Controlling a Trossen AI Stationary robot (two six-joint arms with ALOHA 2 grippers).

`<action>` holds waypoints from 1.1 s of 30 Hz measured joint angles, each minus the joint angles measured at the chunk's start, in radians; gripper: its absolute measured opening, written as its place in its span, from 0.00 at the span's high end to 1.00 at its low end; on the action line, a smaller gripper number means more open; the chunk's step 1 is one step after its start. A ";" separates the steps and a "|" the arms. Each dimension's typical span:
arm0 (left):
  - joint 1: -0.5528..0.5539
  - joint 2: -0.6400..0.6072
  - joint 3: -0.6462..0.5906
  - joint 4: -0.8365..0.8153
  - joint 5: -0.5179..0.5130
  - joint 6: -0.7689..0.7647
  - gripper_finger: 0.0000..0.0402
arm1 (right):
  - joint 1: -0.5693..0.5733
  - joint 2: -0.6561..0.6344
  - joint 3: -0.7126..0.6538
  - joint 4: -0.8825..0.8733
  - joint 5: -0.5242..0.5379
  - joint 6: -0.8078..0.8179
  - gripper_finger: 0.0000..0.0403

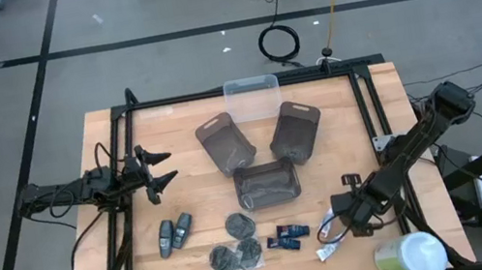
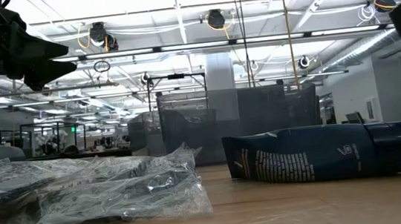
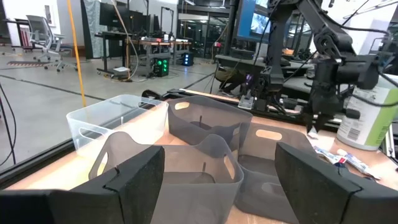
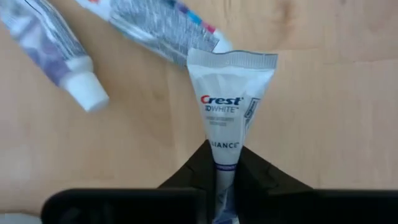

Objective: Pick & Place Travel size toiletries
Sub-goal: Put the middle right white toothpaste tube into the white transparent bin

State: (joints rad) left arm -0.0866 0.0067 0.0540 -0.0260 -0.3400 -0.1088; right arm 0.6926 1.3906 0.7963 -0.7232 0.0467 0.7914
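My right gripper points steeply down near the table's front right, shut on a white Crest tube. Two more white tubes lie flat on the wood beside it. Dark-blue mini bottles lie to their left. Dark discs in clear wrap and two grey-blue sticks lie farther left. My left gripper stands open and level at the table's left, holding nothing. My right gripper pinches the Crest tube's body between its two fingers, which come from above and point steeply down. The tube's cap end is hidden between the fingers. Its flat crimped end points away from them, downward, above one lying tube.
Three smoky-grey trays stand mid-table, with a clear tray behind them. A big pale-green-and-white container lies at the front right corner, close to my right arm. A black frame runs round the work area.
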 joint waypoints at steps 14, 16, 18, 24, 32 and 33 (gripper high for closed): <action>0.000 0.000 0.000 0.000 0.000 0.000 0.26 | -0.086 -0.220 0.001 0.030 0.083 -0.072 0.94; 0.000 0.000 0.000 0.000 0.000 0.000 0.26 | -0.100 -0.235 0.001 0.050 0.109 -0.101 0.93; 0.000 0.000 0.000 0.000 0.000 0.000 0.26 | -0.116 -0.244 0.001 0.086 0.134 -0.137 0.93; 0.000 0.000 0.000 0.000 0.000 0.000 0.26 | -0.167 -0.248 0.001 0.167 0.166 -0.262 0.93; 0.000 0.000 0.000 0.000 0.000 0.000 0.26 | -0.237 -0.248 0.001 0.240 0.166 -0.384 0.92; 0.000 0.000 0.000 0.000 0.000 0.000 0.26 | -0.245 -0.248 0.001 0.247 0.166 -0.401 0.92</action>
State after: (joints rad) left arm -0.0864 0.0067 0.0540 -0.0261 -0.3400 -0.1085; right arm 0.4477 1.1431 0.7975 -0.4761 0.2131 0.3908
